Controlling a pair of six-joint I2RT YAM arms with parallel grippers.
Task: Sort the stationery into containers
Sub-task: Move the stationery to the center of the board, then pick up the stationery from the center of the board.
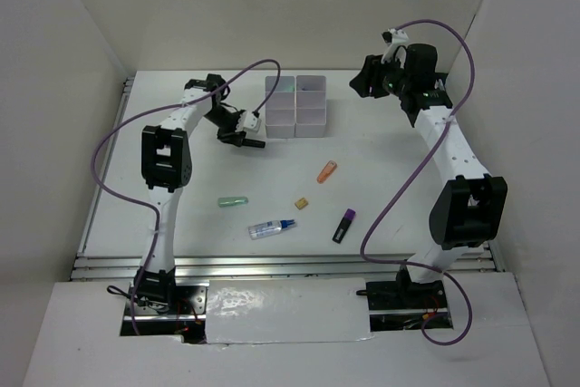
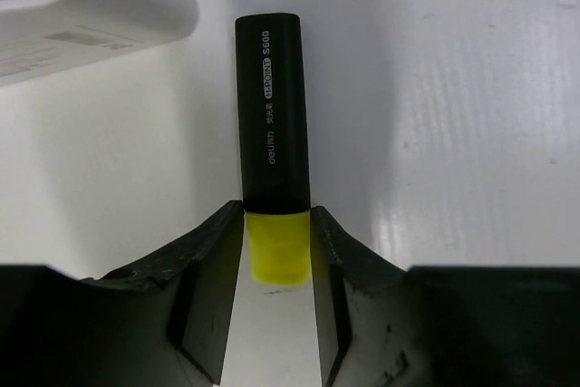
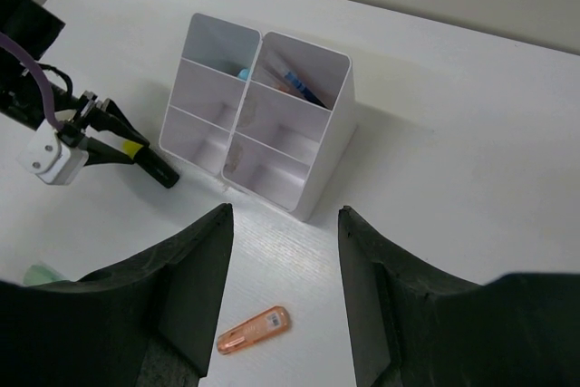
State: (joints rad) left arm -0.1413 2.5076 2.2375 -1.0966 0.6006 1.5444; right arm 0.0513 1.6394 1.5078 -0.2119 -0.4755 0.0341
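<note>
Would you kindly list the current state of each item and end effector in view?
left end effector, shut on yellow-black marker
right end effector, open, empty
bins, upright, partly filled
green marker, lying loose
orange marker, lying loose
purple marker, lying loose
white tube, lying, capped
tan block, lying loose

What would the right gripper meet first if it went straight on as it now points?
Probably the white bins, which sit just beyond the open right gripper, though depth is unclear.

Bins cropped top-left, green marker half-hidden
</note>
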